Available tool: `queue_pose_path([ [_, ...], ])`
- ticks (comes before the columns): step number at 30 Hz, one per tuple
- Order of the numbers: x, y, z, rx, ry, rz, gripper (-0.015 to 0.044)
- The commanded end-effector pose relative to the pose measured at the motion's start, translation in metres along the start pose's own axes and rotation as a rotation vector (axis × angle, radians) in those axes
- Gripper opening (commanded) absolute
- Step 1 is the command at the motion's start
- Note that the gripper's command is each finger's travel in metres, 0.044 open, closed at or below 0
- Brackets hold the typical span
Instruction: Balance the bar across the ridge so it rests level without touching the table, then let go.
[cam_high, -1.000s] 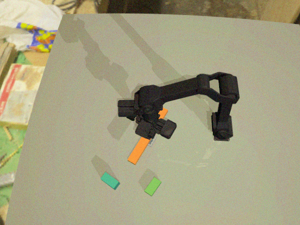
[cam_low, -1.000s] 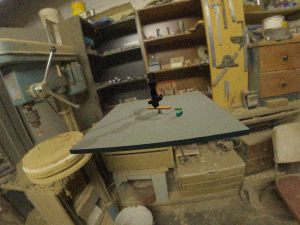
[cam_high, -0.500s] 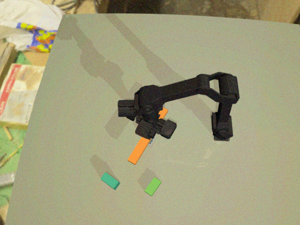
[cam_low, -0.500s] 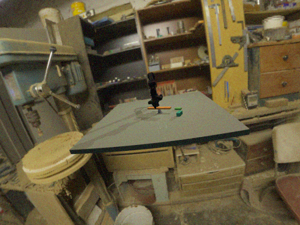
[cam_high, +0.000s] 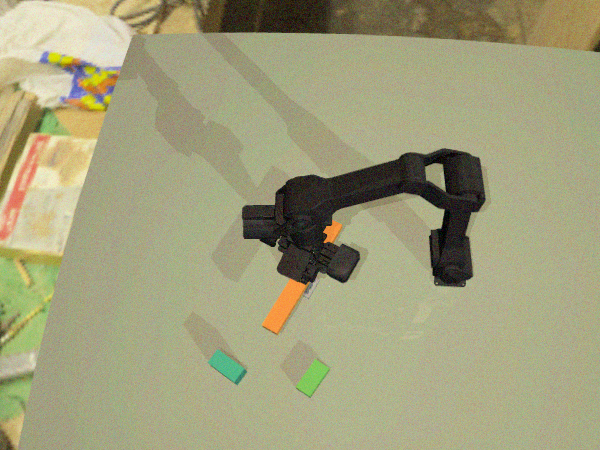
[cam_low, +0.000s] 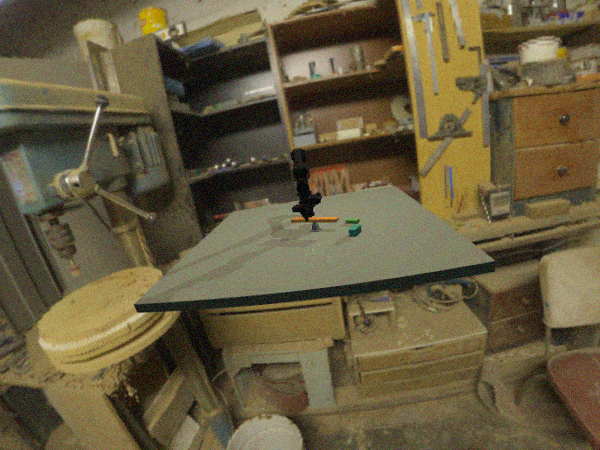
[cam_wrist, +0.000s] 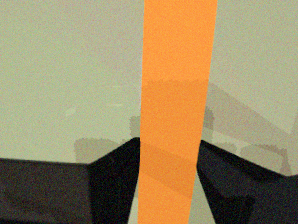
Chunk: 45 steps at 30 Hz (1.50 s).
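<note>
The orange bar is long and flat. My gripper is shut on it, one finger on each side in the wrist view. The bar looks about level in the exterior view, raised off the table. The small grey ridge stands on the table, mostly hidden under the bar and gripper in the top view. In the exterior view its top lies just below the bar's line. I cannot tell whether they touch.
A teal block and a green block are on the table, beyond the bar's near end in the top view. The arm reaches in from the right there.
</note>
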<state>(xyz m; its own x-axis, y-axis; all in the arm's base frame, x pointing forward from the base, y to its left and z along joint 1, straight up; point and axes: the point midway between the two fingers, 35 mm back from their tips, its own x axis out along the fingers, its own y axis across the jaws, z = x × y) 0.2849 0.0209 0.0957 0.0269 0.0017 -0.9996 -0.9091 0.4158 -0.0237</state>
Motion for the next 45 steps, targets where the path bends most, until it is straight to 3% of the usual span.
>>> queue_pose_path([
  [1, 0.0000, 0.0000, 0.0000, 0.000, 0.000, 0.000, 0.0000],
  [17, 0.0000, 0.0000, 0.0000, 0.000, 0.000, 0.000, 0.0000],
  [24, 0.0000, 0.0000, 0.0000, 0.000, 0.000, 0.000, 0.0167],
  [45, 0.0000, 0.0000, 0.0000, 0.000, 0.000, 0.000, 0.0169],
])
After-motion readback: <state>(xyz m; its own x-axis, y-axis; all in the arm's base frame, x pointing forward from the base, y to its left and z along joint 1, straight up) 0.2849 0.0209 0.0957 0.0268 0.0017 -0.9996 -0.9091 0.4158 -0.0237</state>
